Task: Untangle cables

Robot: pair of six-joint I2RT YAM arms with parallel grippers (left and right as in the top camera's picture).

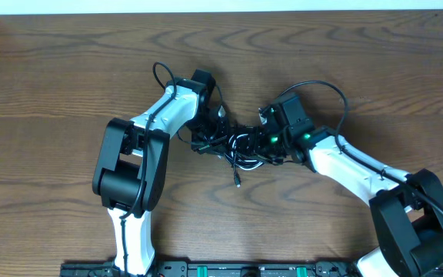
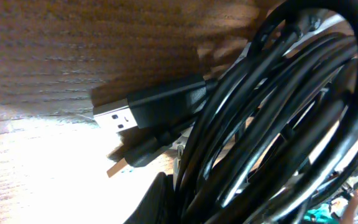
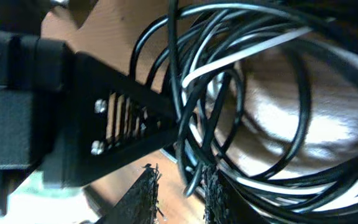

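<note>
step in hand: parting the tangle. the cables (image 1: 241, 146) lie bunched on the table (image 1: 60, 69) between both pincers. the left pincer (image 1: 204, 132) is pressed together at the bundle; what it pinches cannot be told. the right pincer (image 3: 180, 198) stands narrowly spread, a black strand (image 3: 188, 163) between its fingers (image 3: 143, 194). next move probably calls for pinching one strand and pulling it clear.

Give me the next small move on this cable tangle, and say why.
Probably close the right gripper on the black cord between its fingers. Its jaws stand apart around that cord, the left gripper is shut at the tangle's far side, and the cables lie bunched between the two.
</note>
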